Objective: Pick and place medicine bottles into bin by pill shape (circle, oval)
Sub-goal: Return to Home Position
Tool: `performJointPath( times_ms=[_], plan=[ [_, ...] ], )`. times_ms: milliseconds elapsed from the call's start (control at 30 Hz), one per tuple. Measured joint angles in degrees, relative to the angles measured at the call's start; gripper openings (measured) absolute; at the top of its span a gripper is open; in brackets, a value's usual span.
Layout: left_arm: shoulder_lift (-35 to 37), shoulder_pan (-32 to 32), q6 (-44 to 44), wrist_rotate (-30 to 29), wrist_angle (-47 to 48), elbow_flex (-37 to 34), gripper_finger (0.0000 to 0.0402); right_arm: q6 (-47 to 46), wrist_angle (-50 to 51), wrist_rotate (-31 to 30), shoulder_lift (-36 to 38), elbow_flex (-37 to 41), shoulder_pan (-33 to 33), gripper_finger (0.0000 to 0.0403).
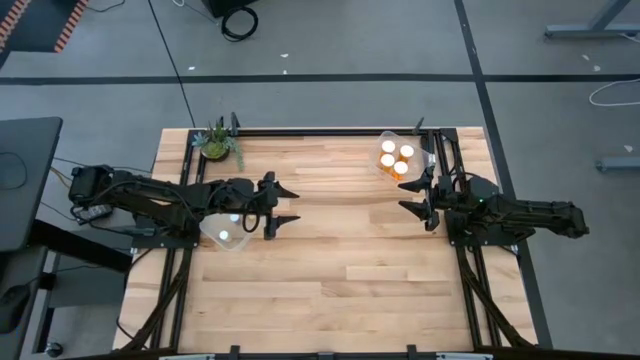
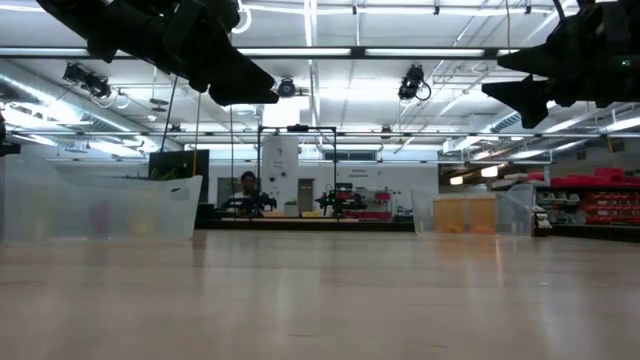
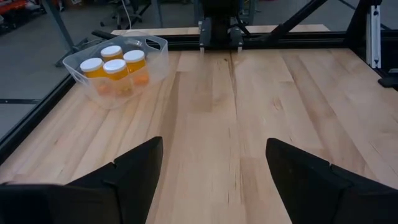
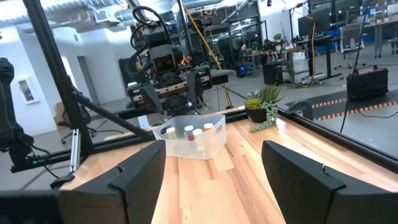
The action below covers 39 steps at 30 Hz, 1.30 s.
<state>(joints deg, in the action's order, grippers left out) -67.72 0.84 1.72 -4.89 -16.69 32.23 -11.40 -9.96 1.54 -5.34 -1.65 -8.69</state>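
**1. Left gripper** [image 1: 287, 204]. The jaws stand wide and hold nothing. Its fingers [image 3: 134, 171] are dark, matte, wedge-shaped blades with angular edges. They hang above the table [image 1: 330, 290], a butcher-block top of pale wooden strips with visible grain, edged by a dark metal frame.

**2. Right gripper** [image 1: 408, 196]. The jaws stand wide and hold nothing. It is also raised off the wood. It faces the left gripper and is well apart from it.

**3. Right bin** [image 3: 157, 45]. This is a clear plastic tub with rounded corners and a cut-out handle in its rim.
- It lies just beside the right gripper, on the side toward the table's far edge.
- From the left gripper it lies ahead and off to one side, well apart.
- It holds four medicine bottles [image 3: 115, 67], upright and packed close together. They are amber-orange translucent cylinders with flat, round white caps.

**4. Left bin** [image 4: 214, 140]. This tub is of the same clear plastic.
- It lies behind the left gripper's fingertips, under that arm's wrist.
- From the right gripper it lies straight ahead, well apart.
- It holds several capped bottles [image 4: 188, 132], upright. From overhead, the arm covers all but two caps.

**5. Potted plant** [image 1: 217, 143]. It has green spiky leaves in a dark round pot. It stands at the table's far edge, behind and to one side of the left gripper.

**6. Markings.** Any print on the bottles is too small to read.
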Motion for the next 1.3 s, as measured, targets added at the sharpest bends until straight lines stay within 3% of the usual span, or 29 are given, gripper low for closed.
performJointPath(
  times_ms=[233,400,500,800,967,1100,1300],
  plan=[
    [0.81,0.0,0.03,-0.11,0.25,-0.13,0.0293,0.02,0.0,0.0,0.0,0.0,0.0,0.0272],
    [4.03,-4.57,-0.03,0.19,-0.62,-2.1,0.0293,0.04,0.45,0.0,-0.2,0.02,0.0,0.0272],
    [9.17,-7.29,-1.36,-0.01,-1.42,-5.09,0.0293,0.04,0.78,0.0,-0.59,0.04,0.0,0.0272],
    [25.93,-10.81,-4.73,0.39,-15.25,-20.78,0.0293,0.05,1.03,0.0,-1.05,0.04,0.0,0.0272],
    [35.61,-11.0,-8.33,5.92,-14.94,-28.76,0.0293,0.07,1.38,0.0,-1.14,0.04,0.0,0.0272],
    [44.99,-10.97,-5.93,12.5,-13.16,-31.71,0.0293,0.07,1.42,0.0,-1.14,0.04,0.0,0.0272],
    [54.0,-11.63,-4.91,13.34,-5.18,-31.69,0.0293,0.07,1.44,0.0,-1.16,0.04,0.0,0.0272]
  ],
)
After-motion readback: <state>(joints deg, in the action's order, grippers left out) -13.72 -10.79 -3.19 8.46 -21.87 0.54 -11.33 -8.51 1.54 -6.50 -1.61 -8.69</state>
